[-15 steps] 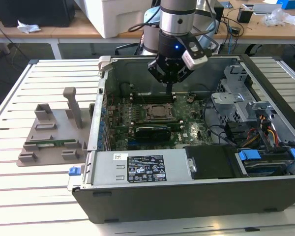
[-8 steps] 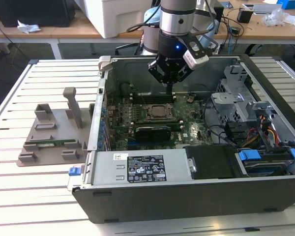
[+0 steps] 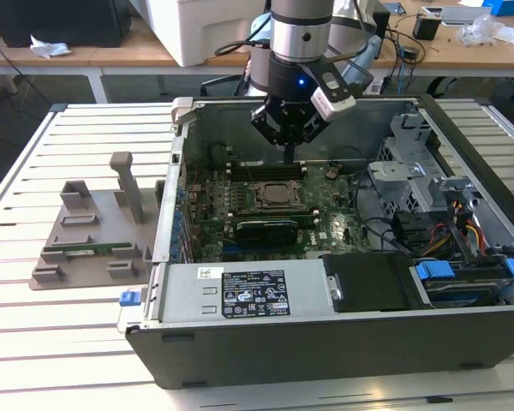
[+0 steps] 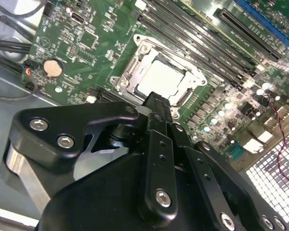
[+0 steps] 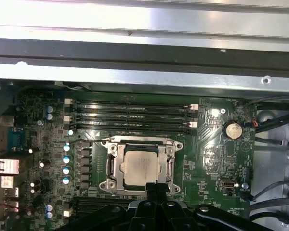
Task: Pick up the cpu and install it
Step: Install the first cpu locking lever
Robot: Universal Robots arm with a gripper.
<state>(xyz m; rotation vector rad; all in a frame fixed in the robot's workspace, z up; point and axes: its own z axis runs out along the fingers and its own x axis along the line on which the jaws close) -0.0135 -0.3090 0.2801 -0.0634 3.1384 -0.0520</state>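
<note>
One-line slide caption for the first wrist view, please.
Shiny silver square cpu seated in the metal-framed socket on the green motherboard, black gripper directly above its edge.

Exterior view: elevated, oblique, looking down into the open computer case [image 3: 343, 342] from some way off. Both wrist views: close above the motherboard [image 5: 212, 159], sharing its socket [image 5: 140, 166] region.

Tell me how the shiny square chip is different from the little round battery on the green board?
The cpu is square with a silvery top; the coin battery is round. The cpu is bigger and sits inside a metal socket frame, close to the tool; the battery sits out on the motherboard. Both look flat and shiny.
</note>
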